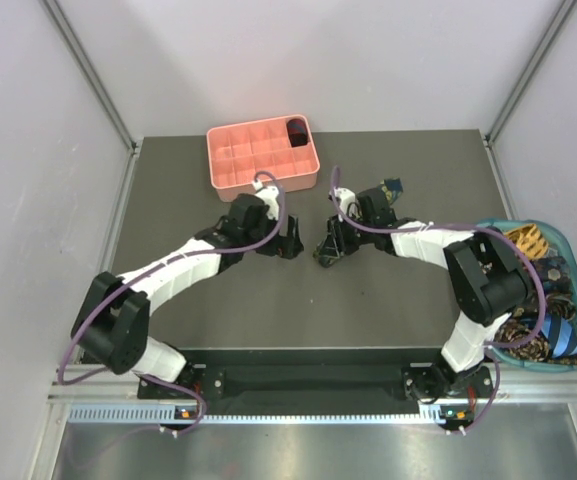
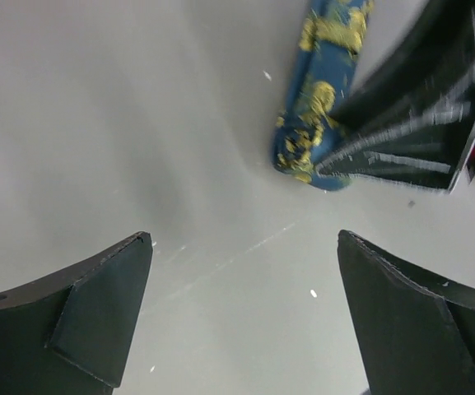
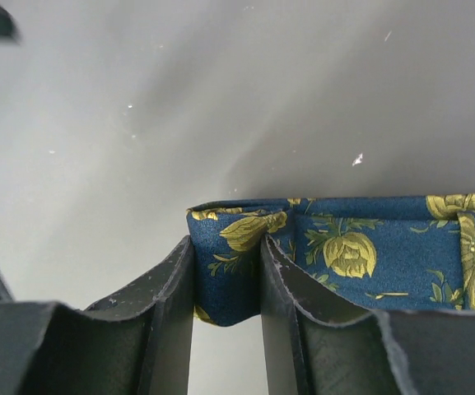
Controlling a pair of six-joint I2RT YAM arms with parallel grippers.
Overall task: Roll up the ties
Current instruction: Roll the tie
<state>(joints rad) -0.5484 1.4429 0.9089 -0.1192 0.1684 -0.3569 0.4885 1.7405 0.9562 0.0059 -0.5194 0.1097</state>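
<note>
A navy tie with yellow flowers lies on the dark table. My right gripper is shut on its folded end, which sits pinched between the two fingers. From above, the right gripper is at mid-table, and another part of this tie shows behind the right wrist. My left gripper is open and empty just left of it. In the left wrist view the gripper hovers over bare table, with the tie's rolled end beyond it, held by the right fingers.
A salmon-pink grid tray stands at the back with one dark coil in its right corner cell. A teal basket at the right edge holds several loose ties.
</note>
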